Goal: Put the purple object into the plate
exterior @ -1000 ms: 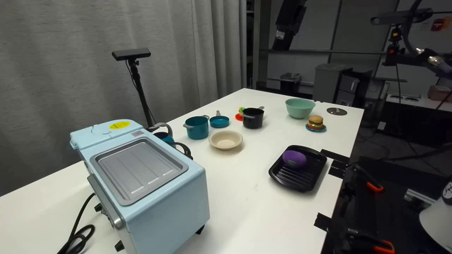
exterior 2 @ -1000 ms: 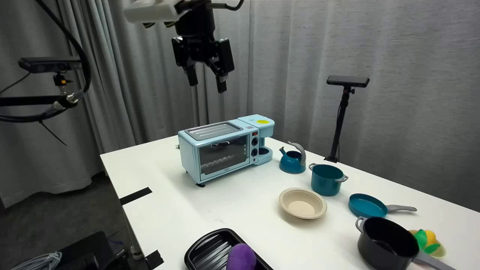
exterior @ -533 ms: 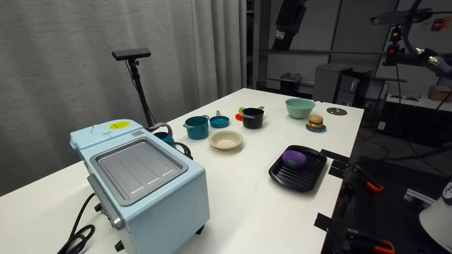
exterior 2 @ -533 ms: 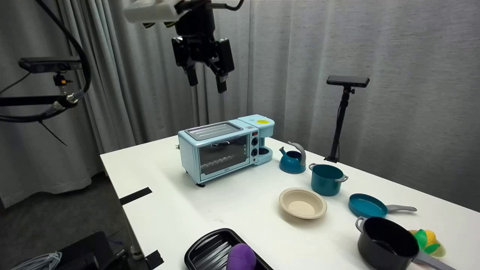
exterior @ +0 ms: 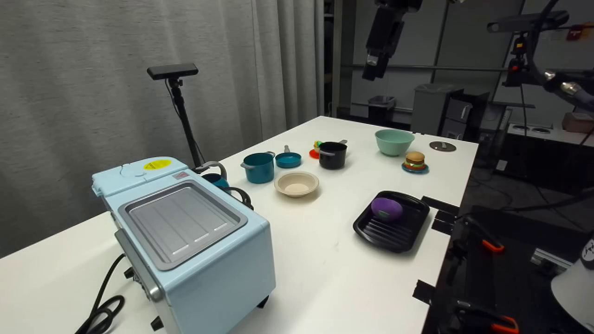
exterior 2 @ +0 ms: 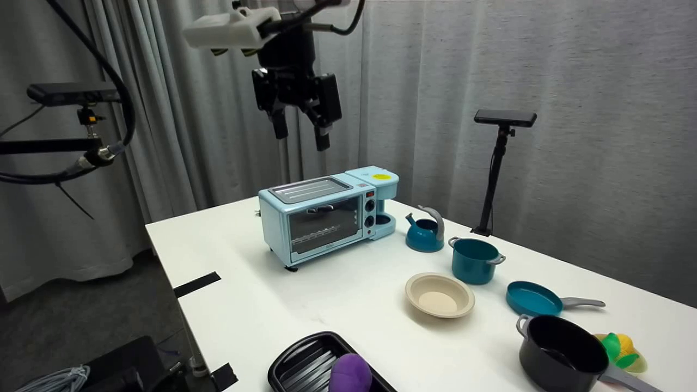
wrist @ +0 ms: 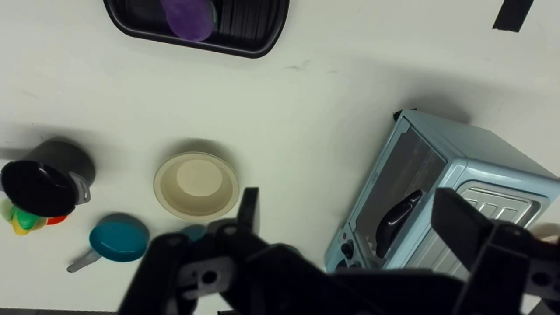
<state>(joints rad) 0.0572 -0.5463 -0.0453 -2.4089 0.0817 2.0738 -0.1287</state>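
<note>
In an exterior view I see the gripper (exterior 2: 301, 139) hanging high above the table (exterior 2: 337, 310), its fingers spread apart and pointing down. The purple object (exterior 2: 349, 373) lies in the tray (exterior 2: 307, 365), both cut off at the view's lower edge. The plate (exterior 2: 440, 298) stands well apart from them, just beside the teal pot (exterior 2: 474, 268). In an exterior view, a bowl (exterior: 393, 144) and a burger (exterior: 414, 161) stand near each other toward the table's far end. In the wrist view, part of the oven (wrist: 431, 210) shows between the parted fingers.
</note>
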